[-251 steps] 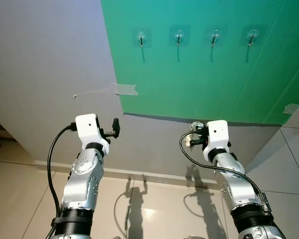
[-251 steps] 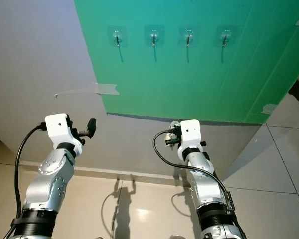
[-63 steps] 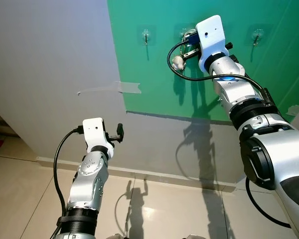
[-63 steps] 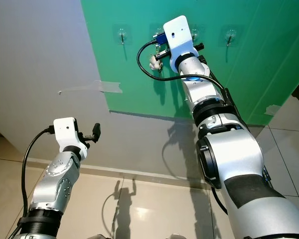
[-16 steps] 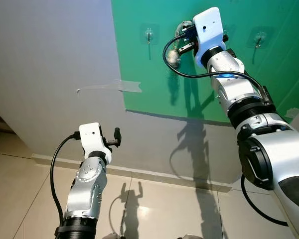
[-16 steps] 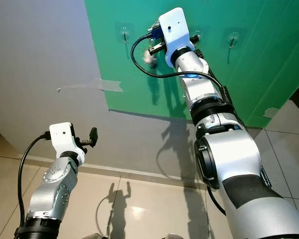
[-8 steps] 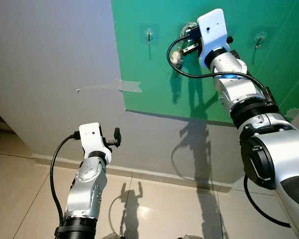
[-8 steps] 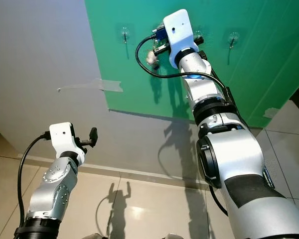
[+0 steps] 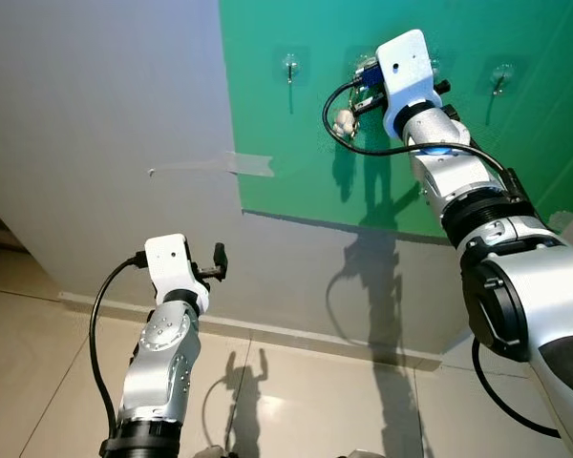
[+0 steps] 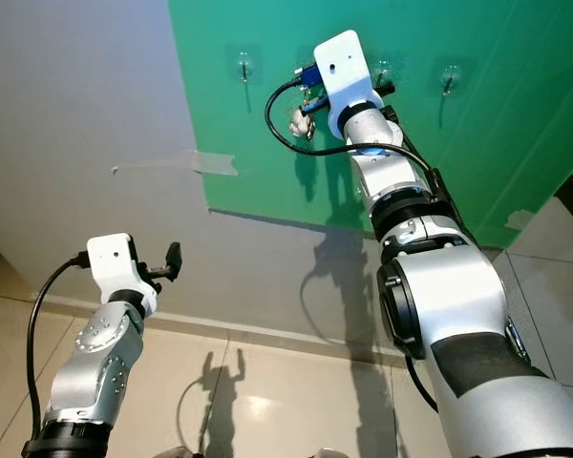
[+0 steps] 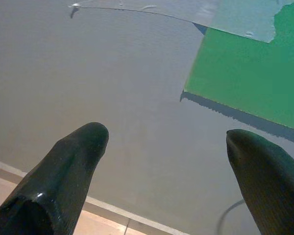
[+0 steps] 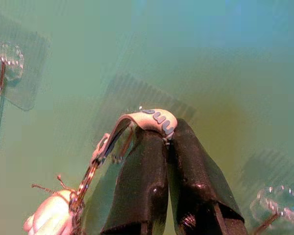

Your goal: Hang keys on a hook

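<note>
Several clear adhesive hooks sit in a row on a green board (image 9: 296, 153); the leftmost hook (image 9: 289, 69) and the rightmost hook (image 9: 501, 76) are in plain sight. My right gripper (image 9: 364, 84) is raised against the board between them, shut on the keys' pink strap (image 12: 152, 119). A white charm (image 9: 343, 121) and the metal ring (image 12: 85, 178) dangle below the fingers. The right wrist view has one hook (image 12: 7, 63) to one side and another hook (image 12: 274, 208) to the other. Whether the strap touches a hook I cannot tell. My left gripper (image 9: 218, 260) is held low before the grey wall, open and empty.
A grey wall (image 9: 105, 114) carries a strip of tape (image 9: 239, 164) at the board's edge. Beige floor tiles (image 9: 296, 401) lie below, with the arms' shadows on the wall and floor. A second patch of tape (image 9: 562, 221) sticks to the board's right side.
My right gripper has risen well up the board with the keys, the charm hanging much higher. My left arm has barely shifted.
</note>
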{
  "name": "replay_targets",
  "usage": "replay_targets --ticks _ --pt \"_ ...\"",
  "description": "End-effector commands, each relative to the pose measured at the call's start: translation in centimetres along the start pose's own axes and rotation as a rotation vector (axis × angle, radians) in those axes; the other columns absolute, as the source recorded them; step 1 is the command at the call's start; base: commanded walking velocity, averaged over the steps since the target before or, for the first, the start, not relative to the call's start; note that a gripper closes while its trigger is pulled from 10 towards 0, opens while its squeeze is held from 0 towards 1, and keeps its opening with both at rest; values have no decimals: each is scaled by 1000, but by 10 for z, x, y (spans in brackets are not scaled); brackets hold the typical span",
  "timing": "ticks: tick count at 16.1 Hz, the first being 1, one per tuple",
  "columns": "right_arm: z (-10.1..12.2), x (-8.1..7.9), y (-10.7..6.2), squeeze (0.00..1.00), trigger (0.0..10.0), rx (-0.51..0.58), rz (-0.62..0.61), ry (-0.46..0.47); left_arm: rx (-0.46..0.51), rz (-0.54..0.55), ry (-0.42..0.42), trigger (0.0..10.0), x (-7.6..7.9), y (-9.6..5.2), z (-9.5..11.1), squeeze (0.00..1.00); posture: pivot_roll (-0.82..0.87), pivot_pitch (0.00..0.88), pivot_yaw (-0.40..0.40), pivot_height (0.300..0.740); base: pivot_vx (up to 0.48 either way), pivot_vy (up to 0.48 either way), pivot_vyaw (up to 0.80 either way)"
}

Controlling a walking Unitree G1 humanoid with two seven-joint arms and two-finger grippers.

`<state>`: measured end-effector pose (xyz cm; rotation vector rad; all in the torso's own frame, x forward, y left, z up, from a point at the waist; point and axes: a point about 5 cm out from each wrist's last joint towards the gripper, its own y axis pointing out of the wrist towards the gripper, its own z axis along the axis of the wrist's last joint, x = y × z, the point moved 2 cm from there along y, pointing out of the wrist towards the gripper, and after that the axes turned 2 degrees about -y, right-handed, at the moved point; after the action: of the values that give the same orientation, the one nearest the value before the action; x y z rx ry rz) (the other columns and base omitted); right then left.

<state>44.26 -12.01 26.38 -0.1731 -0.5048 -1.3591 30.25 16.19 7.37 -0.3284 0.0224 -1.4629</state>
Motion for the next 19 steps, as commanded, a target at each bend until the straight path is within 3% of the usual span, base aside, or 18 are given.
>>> replay_targets --ticks 1,8,14,19 --pt "18 9 4 0 10000 51 -23 1 -1 15 6 10000 -2 -2 2 0 -45 0 -21 740 0 0 0" --pt "31 15 4 0 10000 140 -39 -42 -7 -12 13 10000 5 5 2 0 -72 0 -1 740 0 0 0" --pt "13 26 1 0 10000 45 -98 -50 -11 -19 14 10000 5 2 -1 0 -62 0 -4 740 0 0 0" --pt "-3 16 0 0 10000 -35 -77 -28 -12 3 14 10000 -2 -5 -3 0 -29 0 -21 740 0 0 0"
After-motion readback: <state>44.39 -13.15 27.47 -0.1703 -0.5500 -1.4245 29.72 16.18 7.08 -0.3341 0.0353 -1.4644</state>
